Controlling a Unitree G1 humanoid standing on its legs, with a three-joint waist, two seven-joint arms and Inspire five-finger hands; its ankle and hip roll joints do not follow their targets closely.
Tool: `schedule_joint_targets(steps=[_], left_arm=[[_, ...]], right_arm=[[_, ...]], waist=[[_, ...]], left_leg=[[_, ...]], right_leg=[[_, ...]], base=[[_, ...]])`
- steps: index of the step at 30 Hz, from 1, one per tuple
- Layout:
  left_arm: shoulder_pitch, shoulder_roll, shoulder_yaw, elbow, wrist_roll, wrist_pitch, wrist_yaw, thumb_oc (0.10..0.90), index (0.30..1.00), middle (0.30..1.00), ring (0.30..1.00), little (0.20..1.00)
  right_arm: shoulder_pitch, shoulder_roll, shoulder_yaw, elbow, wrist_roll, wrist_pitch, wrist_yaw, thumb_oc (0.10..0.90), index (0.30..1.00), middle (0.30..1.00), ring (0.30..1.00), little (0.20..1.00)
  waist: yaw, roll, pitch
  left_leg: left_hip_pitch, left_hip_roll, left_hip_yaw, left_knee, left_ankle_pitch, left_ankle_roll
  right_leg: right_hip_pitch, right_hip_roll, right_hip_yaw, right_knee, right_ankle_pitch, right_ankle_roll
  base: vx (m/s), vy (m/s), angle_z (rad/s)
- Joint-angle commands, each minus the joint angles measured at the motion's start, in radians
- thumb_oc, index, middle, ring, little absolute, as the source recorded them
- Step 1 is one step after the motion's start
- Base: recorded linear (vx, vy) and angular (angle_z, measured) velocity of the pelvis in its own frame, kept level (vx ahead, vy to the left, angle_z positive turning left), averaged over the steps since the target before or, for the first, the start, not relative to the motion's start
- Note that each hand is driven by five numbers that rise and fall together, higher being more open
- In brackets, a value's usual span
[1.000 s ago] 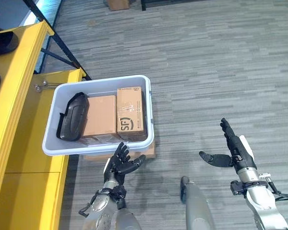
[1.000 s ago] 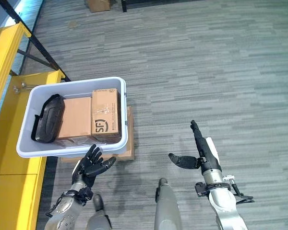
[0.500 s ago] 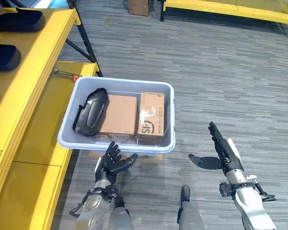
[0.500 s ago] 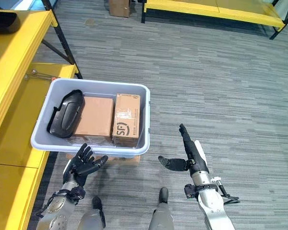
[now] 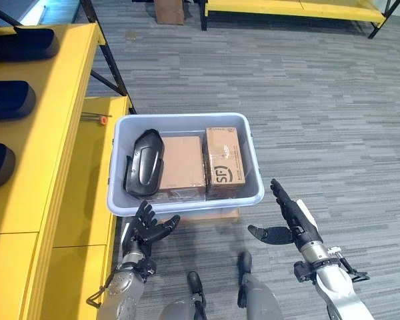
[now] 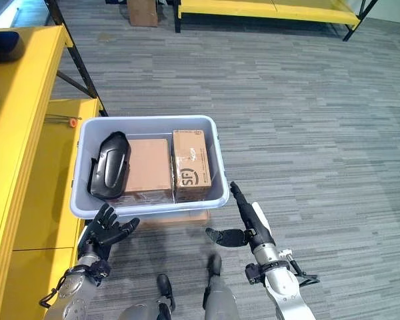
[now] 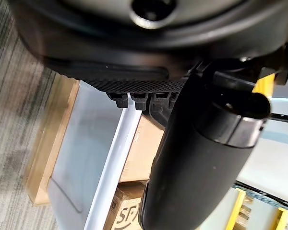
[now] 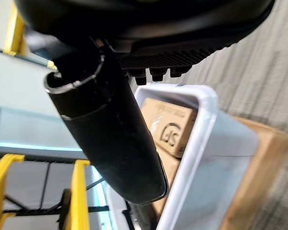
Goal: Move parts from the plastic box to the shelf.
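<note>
grey carpet floor, yellow shelf (image 5: 50, 133) at frame left: the box (image 5: 187, 204) sits mid-frame holding a black part (image 5: 144, 171) beside two cartons (image 5: 201, 165). left hand (image 5: 145, 230) and right hand (image 5: 290, 220) hover empty, fingers spread. the part looks rigid, light, glossy; best gripped across its middle.

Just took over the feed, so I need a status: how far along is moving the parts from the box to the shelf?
Three dark parts already lie on the yellow shelf. Nothing is in hand: the left robot hand and right robot hand are both open, just short of the plastic box. Left in the box: one black part beside two cardboard cartons.
</note>
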Motion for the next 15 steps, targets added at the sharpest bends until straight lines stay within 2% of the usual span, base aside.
schedule_joint_targets(steps=[1,4,7,9,10,11,12,15], left_arm=[[-0.007,0.013,0.002,-0.102,0.012,-0.077,-0.036,0.9,1.0,1.0,1.0,1.0],[-0.006,0.009,-0.002,-0.101,0.009,-0.074,-0.037,0.9,1.0,1.0,1.0,1.0],[-0.009,0.004,0.0,-0.101,0.007,-0.074,-0.035,0.9,1.0,1.0,1.0,1.0],[-0.016,0.0,-0.001,-0.103,0.004,-0.076,-0.034,0.9,1.0,1.0,1.0,1.0],[-0.02,0.002,-0.003,-0.107,0.006,-0.078,-0.035,0.9,1.0,1.0,1.0,1.0],[-0.031,0.002,-0.002,-0.107,0.01,-0.08,-0.03,0.9,1.0,1.0,1.0,1.0],[-0.038,-0.001,0.004,-0.103,0.011,-0.082,-0.021,0.9,1.0,1.0,1.0,1.0],[-0.033,-0.009,0.017,-0.102,-0.003,-0.083,0.001,0.9,1.0,1.0,1.0,1.0]], right_arm=[[-0.033,-0.061,-0.096,-0.081,0.007,-0.092,-0.023,0.9,1.0,1.0,1.0,1.0],[-0.022,-0.065,-0.105,-0.087,0.006,-0.093,-0.024,0.9,1.0,1.0,1.0,1.0],[-0.025,-0.069,-0.102,-0.087,0.011,-0.092,-0.025,0.9,1.0,1.0,1.0,1.0],[-0.033,-0.081,-0.097,-0.088,0.019,-0.097,-0.026,0.9,1.0,1.0,1.0,1.0],[-0.041,-0.09,-0.098,-0.089,0.031,-0.1,-0.024,0.9,1.0,1.0,1.0,1.0],[-0.049,-0.098,-0.098,-0.088,0.032,-0.102,-0.027,0.9,1.0,1.0,1.0,1.0],[-0.055,-0.098,-0.098,-0.082,0.035,-0.103,-0.03,0.9,1.0,1.0,1.0,1.0],[-0.056,-0.09,-0.101,-0.081,0.049,-0.101,-0.043,0.9,1.0,1.0,1.0,1.0]], waist=[[-0.02,0.035,-0.077],[-0.026,0.051,-0.088],[-0.027,0.06,-0.082],[-0.018,0.066,-0.057],[-0.006,0.06,-0.036],[0.002,0.054,-0.023],[0.007,0.051,-0.019],[0.001,0.062,-0.024]], left_leg=[[0.083,0.243,-0.079,-0.025,-0.004,-0.167],[0.095,0.265,-0.075,-0.028,0.007,-0.181],[0.076,0.281,-0.083,0.03,0.012,-0.193],[0.006,0.297,-0.14,0.183,0.07,-0.208],[-0.046,0.273,-0.201,0.266,0.096,-0.215],[-0.074,0.248,-0.252,0.313,0.104,-0.218],[-0.09,0.237,-0.286,0.307,0.102,-0.215],[-0.086,0.342,-0.257,0.124,0.121,-0.207]], right_leg=[[0.013,0.024,-0.009,0.058,-0.104,0.029],[0.019,0.038,-0.013,0.074,-0.131,0.017],[0.03,0.048,-0.012,0.082,-0.154,0.002],[0.047,0.065,-0.009,0.087,-0.175,-0.029],[0.046,0.066,-0.008,0.092,-0.178,-0.048],[0.042,0.064,-0.006,0.101,-0.183,-0.052],[0.039,0.061,-0.005,0.108,-0.195,-0.052],[0.027,0.047,0.007,0.161,-0.228,-0.025]], base=[[0.1,-0.119,0.05],[0.09,-0.142,0.03],[0.03,-0.125,-0.07],[-0.04,-0.161,-0.09],[-0.09,-0.139,0.07],[-0.05,-0.105,0.21],[0.02,-0.023,0.11],[0.11,0.114,-0.06]])
